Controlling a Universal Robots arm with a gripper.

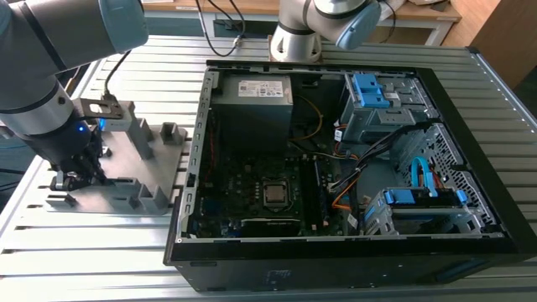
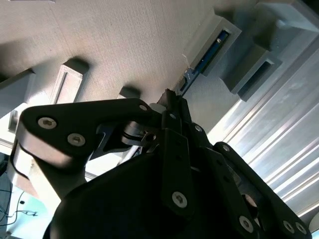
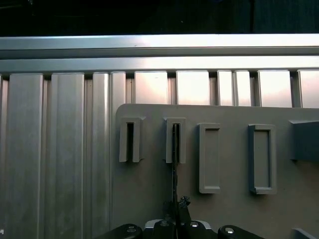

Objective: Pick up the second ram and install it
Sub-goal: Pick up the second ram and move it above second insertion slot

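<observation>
Currently the black two-finger tool (image 1: 77, 176) is down on the flat grey fixture plate (image 1: 160, 168), at the plate's end toward the exterior view's left. The plate sits on the ribbed aluminium tabletop (image 1: 84, 251). Just beside it, on the exterior view's right, the open black PC case (image 1: 336, 248) lies on its side.

The second ram, a slim dark blue-green memory stick (image 3: 175, 159), stands on edge on the plate. Its far end is seated in a small grey slotted holder block (image 3: 182, 142). Its near end runs straight in between the tool's fingers. In the second wrist view the second ram (image 2: 212, 50) shows as a blue strip inside the holder slot, with a metallic corner just ahead of the fingertips (image 2: 174, 114).

Tool state: fingers pulled in to a thin gap, with the stick's edge between them in both wrist views. It looks clamped on the stick's near end. The stick is not lifted; the holder block has its far end.

Beside that holder there is one more grey slotted block (image 3: 122, 142) on one side and two grey rectangular frame blocks (image 3: 201, 158) on the other. All are on the same plate, apart from each other.

Inside the case:
- a dark motherboard with a square silver processor (image 1: 273, 192) near the middle
- a grey power supply box (image 1: 251, 94) at the end farther from the camera
- blue drive brackets (image 1: 369, 91) toward the exterior view's right

The base of another grey robot arm (image 1: 293, 34) stands behind the case.
</observation>
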